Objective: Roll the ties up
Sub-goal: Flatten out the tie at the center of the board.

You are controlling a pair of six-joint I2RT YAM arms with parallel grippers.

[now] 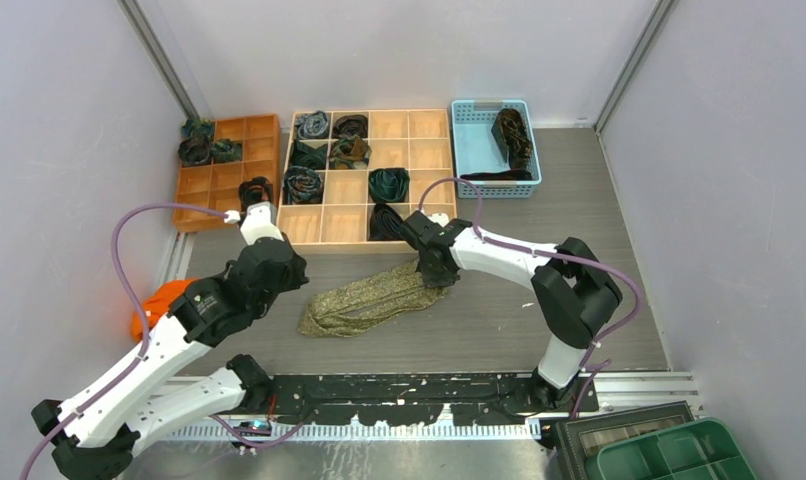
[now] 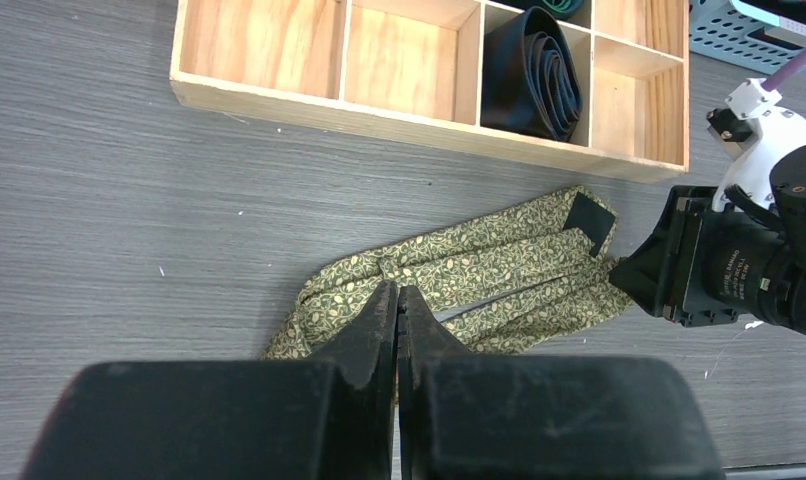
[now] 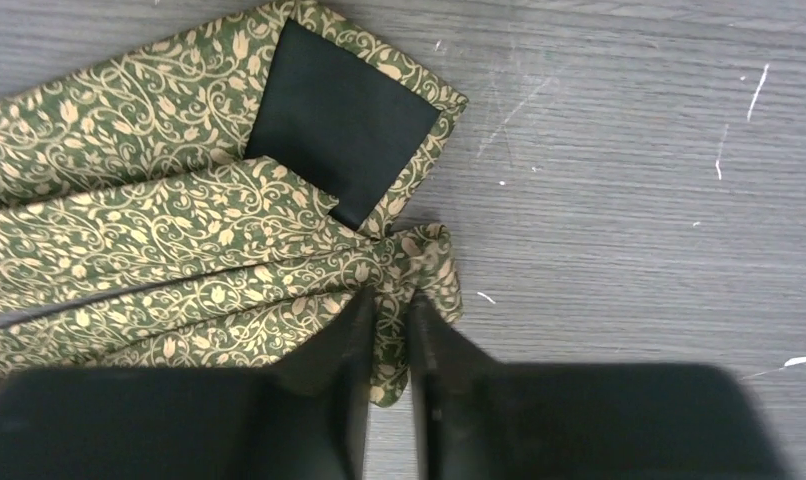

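The olive-gold tie (image 1: pixel 369 298) lies folded in loose layers on the grey table, just in front of the wooden tray. My right gripper (image 1: pixel 441 276) is at its right end, closing on a bunched fold of the tie (image 3: pixel 159 230); the fabric shows between the fingers in the right wrist view (image 3: pixel 387 310). The tie's black lining patch (image 3: pixel 334 120) faces up. My left gripper (image 2: pixel 397 295) is shut and empty, hovering over the tie's left part (image 2: pixel 459 262). Rolled ties, a dark green coil (image 1: pixel 389 183) and a black coil (image 2: pixel 527 75), sit in tray compartments.
The wooden compartment tray (image 1: pixel 429 125) stands behind the tie, an orange tray (image 1: pixel 204 185) with coils at the back left, and a blue basket (image 1: pixel 474 150) with loose ties at the back right. An orange object (image 1: pixel 159 305) lies left; a green bin (image 1: pixel 679 455) is near right.
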